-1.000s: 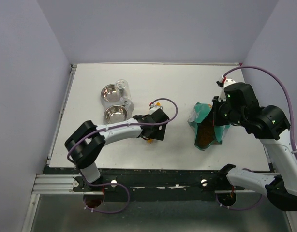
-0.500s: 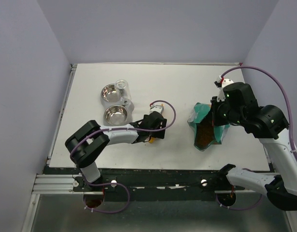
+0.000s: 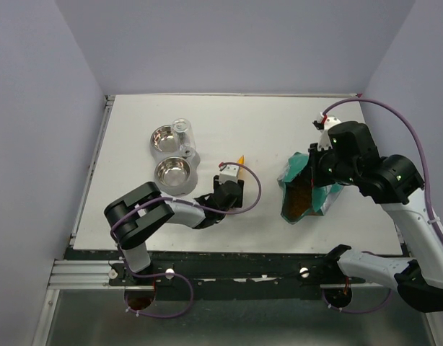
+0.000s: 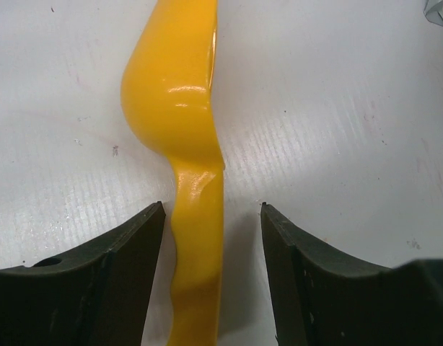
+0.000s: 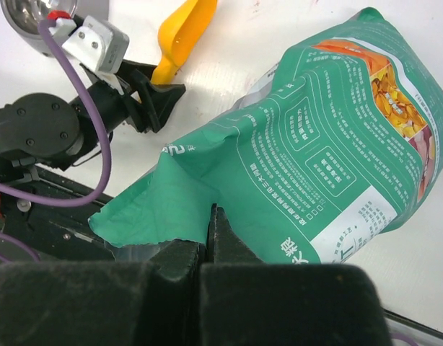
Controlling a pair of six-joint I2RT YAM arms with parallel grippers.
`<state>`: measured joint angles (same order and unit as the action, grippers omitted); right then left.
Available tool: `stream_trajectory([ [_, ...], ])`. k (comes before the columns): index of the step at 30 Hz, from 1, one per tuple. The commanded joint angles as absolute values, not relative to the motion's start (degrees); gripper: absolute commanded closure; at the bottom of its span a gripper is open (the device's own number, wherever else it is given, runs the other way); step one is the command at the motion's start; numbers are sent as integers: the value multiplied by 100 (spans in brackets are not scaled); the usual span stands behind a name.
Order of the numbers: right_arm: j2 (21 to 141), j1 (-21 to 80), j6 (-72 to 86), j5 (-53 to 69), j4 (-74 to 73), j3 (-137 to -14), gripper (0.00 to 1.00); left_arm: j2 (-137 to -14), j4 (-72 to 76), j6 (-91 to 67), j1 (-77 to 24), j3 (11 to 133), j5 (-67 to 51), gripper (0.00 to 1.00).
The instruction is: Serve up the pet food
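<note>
Bearing bag of pet food, white table, lilac walls

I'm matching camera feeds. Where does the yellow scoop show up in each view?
Top external: yellow scoop mid-table, right of the steel bowls, only its end showing.
Left wrist: scoop centre frame, handle between the open jaws.
Right wrist: scoop at the top edge, left of the green bag.
Shared landmark: left end effector straddling its handle.
</note>
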<state>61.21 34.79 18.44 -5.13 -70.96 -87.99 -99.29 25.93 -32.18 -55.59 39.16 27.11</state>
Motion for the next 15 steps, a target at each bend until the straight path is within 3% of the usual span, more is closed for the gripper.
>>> stream_trajectory([
  [1, 6161, 3489, 1723, -431, -6645, -8684, 100, -10274, 3347, -3208, -5774, 3411, 3260, 37],
  [15, 6302, 3489, 1740, -545, -6557, -8490, 100, -11196, 4965, -3234, -6196, 2830, 3700, 47],
])
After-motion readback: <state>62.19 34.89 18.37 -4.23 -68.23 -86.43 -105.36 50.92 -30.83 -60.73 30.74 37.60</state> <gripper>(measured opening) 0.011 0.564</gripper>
